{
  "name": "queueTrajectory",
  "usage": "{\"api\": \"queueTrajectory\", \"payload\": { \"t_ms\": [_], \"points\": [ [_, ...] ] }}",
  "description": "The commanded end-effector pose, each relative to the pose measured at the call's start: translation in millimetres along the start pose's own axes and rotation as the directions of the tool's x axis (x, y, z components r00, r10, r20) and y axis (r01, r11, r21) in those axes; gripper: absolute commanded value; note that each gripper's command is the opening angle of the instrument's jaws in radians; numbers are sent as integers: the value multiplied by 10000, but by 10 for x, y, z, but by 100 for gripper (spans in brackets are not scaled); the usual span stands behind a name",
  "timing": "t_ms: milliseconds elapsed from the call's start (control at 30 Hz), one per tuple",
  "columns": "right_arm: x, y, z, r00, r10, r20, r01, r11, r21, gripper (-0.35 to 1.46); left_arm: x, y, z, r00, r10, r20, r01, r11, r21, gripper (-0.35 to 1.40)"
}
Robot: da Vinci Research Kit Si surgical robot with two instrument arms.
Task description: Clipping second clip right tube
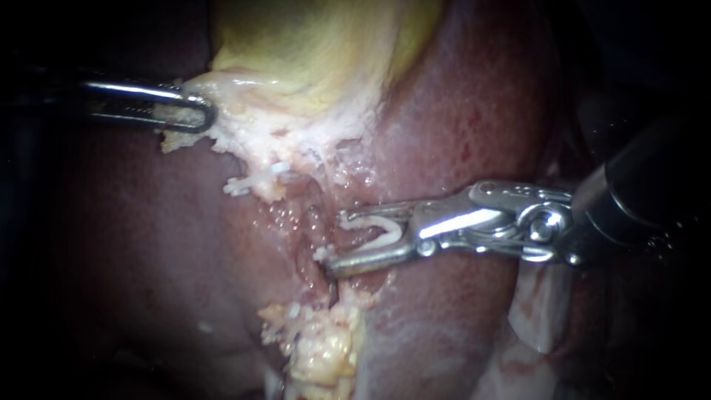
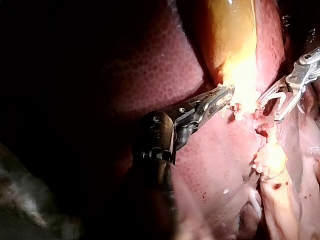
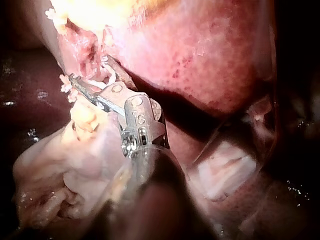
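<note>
Right instrument's hand [image 1: 337, 244]: spread wide, yet carrying a small white clip [image 1: 381, 230] seated between both jaws. Left instrument's hand [image 1: 185, 111]: pinched onto the pale edge of the gallbladder [image 1: 311, 52]. Probably very light and springy, that clip, and stiff only until squeezed; best held as now, by its two legs. Opens toward the wet strand of the tube [image 1: 320, 235] just ahead of the jaw tips, with its long axis along the jaws, lying across the endoscope view. Looks soft, slick and easily torn, the tube; runs from the gallbladder down toward the fatty lump [image 1: 322, 352], crossing the clip's line. Cannot tell whether any of it lies between the legs.
</note>
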Motion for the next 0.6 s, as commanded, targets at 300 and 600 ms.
{"api": "queueTrajectory", "payload": {
  "t_ms": [300,600],
  "points": [
    [-3,5,27,9965,666,-505,-657,9977,185,46,0,0,1,10000,-2,0,2,10000,3,-35],
    [-2,2,36,9899,1055,-946,-982,9920,788,48,0,0,2,10000,-2,0,2,10000,3,-35]
  ]
}}
